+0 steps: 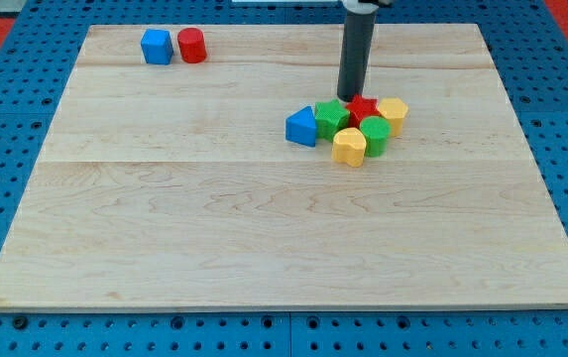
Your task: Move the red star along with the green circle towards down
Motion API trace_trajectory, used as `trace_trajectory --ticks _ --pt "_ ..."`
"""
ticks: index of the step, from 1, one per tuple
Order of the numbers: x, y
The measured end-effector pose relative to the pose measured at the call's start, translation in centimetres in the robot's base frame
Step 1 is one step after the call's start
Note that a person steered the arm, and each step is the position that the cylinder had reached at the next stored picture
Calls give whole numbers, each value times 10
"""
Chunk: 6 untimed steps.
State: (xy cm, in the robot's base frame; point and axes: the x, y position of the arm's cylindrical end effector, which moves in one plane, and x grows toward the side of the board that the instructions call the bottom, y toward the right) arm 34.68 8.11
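**Inspector:** State the position of the tool.

**Operator:** My tip (351, 95) sits on the wooden board (165, 218), just beyond the cluster toward the view's top. There are no fingers on this rig, only a straight rod, so nothing spreads, presses or pinches. The red star (364, 107) lies immediately below and slightly to the view's right of the tip, touching it or nearly so; I cannot tell which.

**Inspector:** And the second item?

**Operator:** The green circle (374, 133) is further below the tip, directly under the star and against it. A green star (331, 117) is below-left of the tip, a blue triangle-like block (302, 126) further left, a yellow block (394, 111) to the right, a yellow heart-like block (349, 146) lowest.

**Inspector:** Recommended practice?

**Operator:** In my judgement, shift slightly to the view's right to centre behind the red star, then push straight toward the view's bottom, slowly. Star and circle are stacked in line, so one stroke should carry both. An off-centre push risks the star slipping aside or dragging the green star along.

**Inspector:** Other items?

**Operator:** A blue cube (157, 46) and a red cylinder (192, 46), well apart at top left; not involved.
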Motion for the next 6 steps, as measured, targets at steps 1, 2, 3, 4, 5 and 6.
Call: trace_trajectory --ticks 1,2,3,4,5,6 --pt "27 8" --pt "38 37" --pt "61 60" --pt "77 64" --pt "79 64" --pt "88 71"
